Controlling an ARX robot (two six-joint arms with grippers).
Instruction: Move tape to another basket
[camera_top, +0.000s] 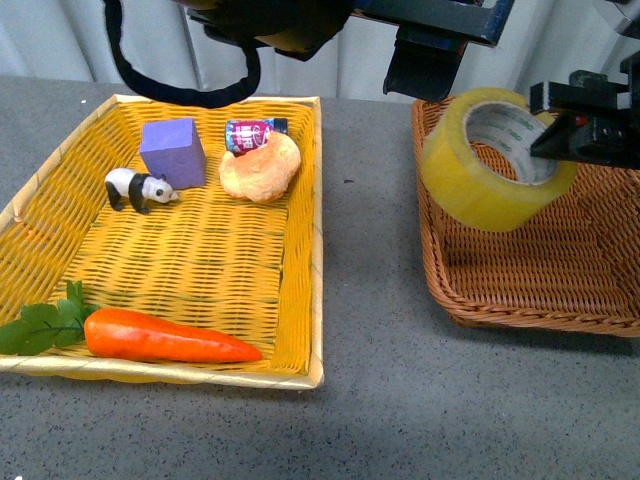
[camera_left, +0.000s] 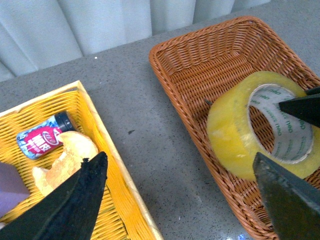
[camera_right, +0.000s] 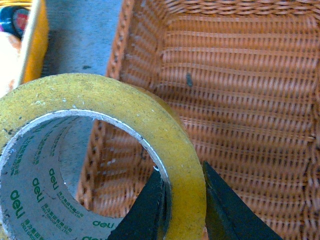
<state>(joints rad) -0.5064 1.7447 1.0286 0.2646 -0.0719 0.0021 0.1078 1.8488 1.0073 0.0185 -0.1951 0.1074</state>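
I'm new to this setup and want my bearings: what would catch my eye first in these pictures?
First, the big yellowish tape roll, held over the left end of the brown wicker basket with the right gripper pinching its wall. Next, the bright yellow basket on the left, where an orange carrot lies along the near edge and a toy panda stands beside a purple block further back.
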